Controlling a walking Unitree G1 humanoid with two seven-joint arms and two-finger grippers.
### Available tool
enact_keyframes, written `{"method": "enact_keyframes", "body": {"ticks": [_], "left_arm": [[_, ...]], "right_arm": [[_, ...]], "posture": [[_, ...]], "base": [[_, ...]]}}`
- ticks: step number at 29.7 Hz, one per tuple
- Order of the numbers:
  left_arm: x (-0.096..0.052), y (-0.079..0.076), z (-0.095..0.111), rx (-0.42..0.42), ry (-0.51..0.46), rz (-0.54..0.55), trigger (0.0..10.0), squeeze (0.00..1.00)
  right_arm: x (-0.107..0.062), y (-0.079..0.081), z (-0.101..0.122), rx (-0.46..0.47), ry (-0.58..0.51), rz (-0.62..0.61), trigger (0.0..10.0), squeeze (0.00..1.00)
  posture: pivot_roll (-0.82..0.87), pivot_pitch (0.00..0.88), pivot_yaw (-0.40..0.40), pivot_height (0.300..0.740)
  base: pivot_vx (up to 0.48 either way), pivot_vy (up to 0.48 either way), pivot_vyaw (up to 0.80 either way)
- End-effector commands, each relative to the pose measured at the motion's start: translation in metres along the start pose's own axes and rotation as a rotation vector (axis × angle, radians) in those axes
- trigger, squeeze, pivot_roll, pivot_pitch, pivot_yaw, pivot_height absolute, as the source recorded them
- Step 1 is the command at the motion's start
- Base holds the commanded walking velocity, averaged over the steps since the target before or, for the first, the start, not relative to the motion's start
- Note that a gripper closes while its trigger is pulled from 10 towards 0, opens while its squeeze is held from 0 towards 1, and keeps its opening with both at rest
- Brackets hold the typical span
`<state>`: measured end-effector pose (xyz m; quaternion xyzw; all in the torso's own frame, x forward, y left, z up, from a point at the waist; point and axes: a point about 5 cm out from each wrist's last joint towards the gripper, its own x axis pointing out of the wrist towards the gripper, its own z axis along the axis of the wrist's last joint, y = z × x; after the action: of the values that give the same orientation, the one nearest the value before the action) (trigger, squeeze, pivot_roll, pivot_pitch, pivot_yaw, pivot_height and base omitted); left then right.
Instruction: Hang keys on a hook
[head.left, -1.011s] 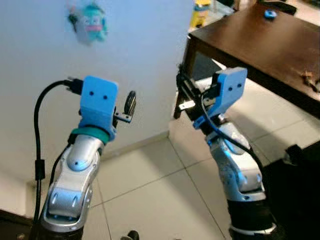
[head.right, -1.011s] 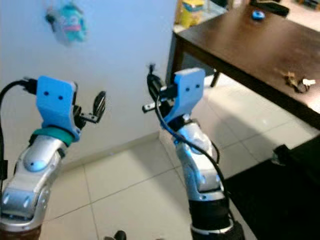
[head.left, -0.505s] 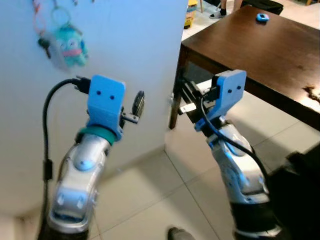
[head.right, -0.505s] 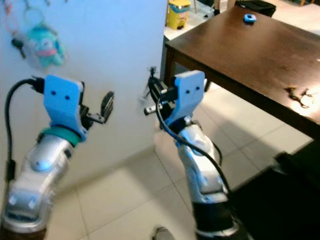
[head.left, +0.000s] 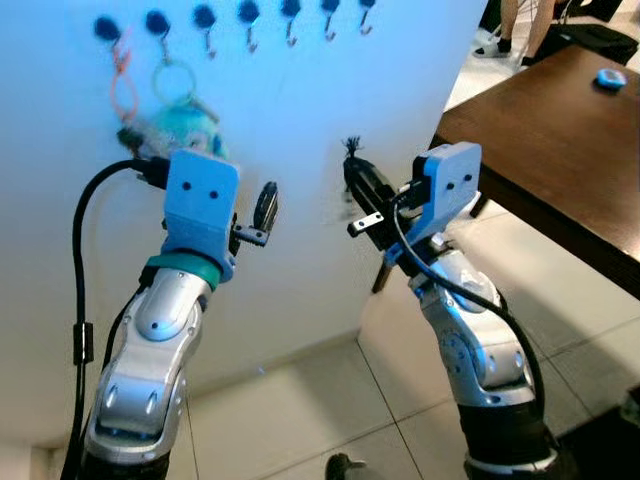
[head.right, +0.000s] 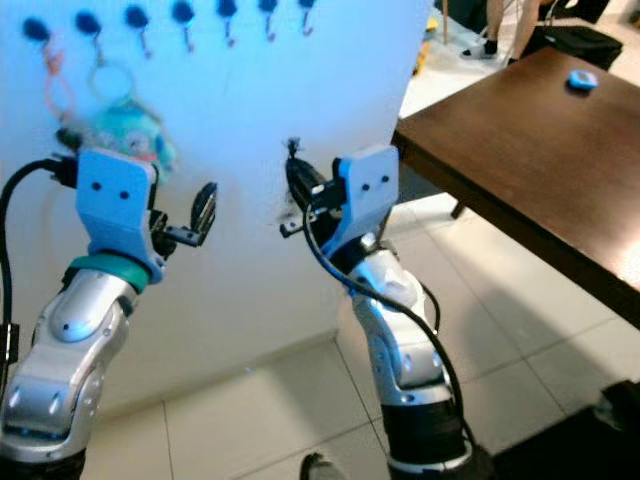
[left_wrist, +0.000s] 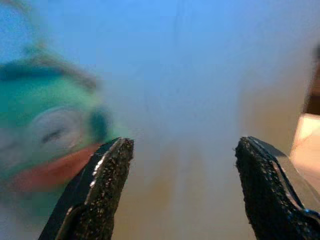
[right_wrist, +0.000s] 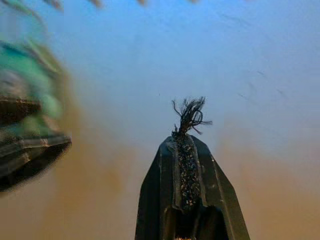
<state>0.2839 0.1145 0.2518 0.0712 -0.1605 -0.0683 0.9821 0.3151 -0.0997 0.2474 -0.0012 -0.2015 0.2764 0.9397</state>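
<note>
A row of small hooks (head.left: 248, 15) runs along the white wall above both arms. A teal plush keychain (head.left: 178, 132) hangs from one of the left hooks by a ring (head.left: 172, 78), with an orange loop (head.left: 122, 85) beside it. My right gripper (head.left: 352, 170) is raised toward the wall below the hooks, shut on a frayed black cord (right_wrist: 189, 114) whose tuft sticks out past the tips. No keys can be made out in it. My left gripper (left_wrist: 182, 145) is open and holds nothing, right in front of the plush keychain (left_wrist: 45, 130).
A dark wooden table (head.left: 560, 110) stands to the right, its corner close to the wall, with a small blue object (head.left: 608, 78) on it. A person's legs (head.left: 520, 20) and a black bag (head.left: 600, 38) are beyond it. Pale tiled floor (head.left: 300, 420) lies below.
The view has swung up and toward the wall, bringing the hook row into sight. Both arms keep much the same raised pose; the right gripper stays shut on the cord.
</note>
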Motion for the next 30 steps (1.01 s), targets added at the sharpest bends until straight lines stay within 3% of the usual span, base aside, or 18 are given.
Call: {"method": "enact_keyframes", "body": {"ticks": [1, 10, 16, 19, 22, 24, 27, 30], "left_arm": [[-0.005, 0.008, -0.003, 0.008, 0.009, 0.033, 10.0, 0.0], [-0.005, 0.01, -0.003, 0.006, 0.009, 0.043, 10.0, 0.0], [-0.006, 0.011, 0.0, -0.04, -0.007, 0.045, 10.0, 0.0], [-0.012, 0.01, 0.005, -0.077, -0.029, -0.013, 10.0, 0.0], [-0.026, 0.011, 0.009, -0.102, -0.033, -0.106, 10.0, 0.0], [-0.026, 0.011, 0.009, -0.102, -0.033, -0.106, 10.0, 0.0], [-0.03, 0.03, 0.019, -0.003, -0.089, 0.047, 10.0, 0.0], [-0.029, 0.037, 0.022, 0.046, -0.11, 0.108, 10.0, 0.0]], "right_arm": [[0.0, 0.007, 0.004, -0.002, -0.016, 0.047, 10.0, 0.0], [0.0, 0.009, 0.004, -0.003, -0.014, 0.071, 10.0, 0.0], [-0.002, 0.015, 0.011, -0.05, -0.019, 0.165, 10.0, 0.0], [-0.005, 0.008, 0.016, -0.079, -0.035, 0.127, 10.0, 0.0], [-0.009, -0.012, 0.024, -0.107, -0.056, 0.02, 10.0, 0.0], [-0.009, -0.012, 0.024, -0.107, -0.056, 0.02, 10.0, 0.0], [-0.007, -0.022, 0.029, -0.111, -0.065, 0.001, 10.0, 0.0], [-0.006, -0.023, 0.03, -0.113, -0.069, 0.01, 10.0, 0.0]], "posture": [[-0.08, 0.106, 0.076, 0.74], [-0.08, 0.102, 0.076, 0.74], [-0.08, 0.1, 0.076, 0.74], [-0.08, 0.101, 0.076, 0.74], [-0.08, 0.101, 0.077, 0.74], [-0.08, 0.101, 0.077, 0.74], [-0.08, 0.112, 0.081, 0.74], [-0.07, 0.111, 0.079, 0.74]], "base": [[0.0, 0.0, 0.0], [0.0, 0.0, 0.0], [0.0, 0.0, 0.0], [0.0, 0.0, 0.0], [0.0, 0.0, 0.0], [0.0, 0.0, 0.0], [0.0, 0.0, 0.0], [0.0, 0.0, 0.0]]}}
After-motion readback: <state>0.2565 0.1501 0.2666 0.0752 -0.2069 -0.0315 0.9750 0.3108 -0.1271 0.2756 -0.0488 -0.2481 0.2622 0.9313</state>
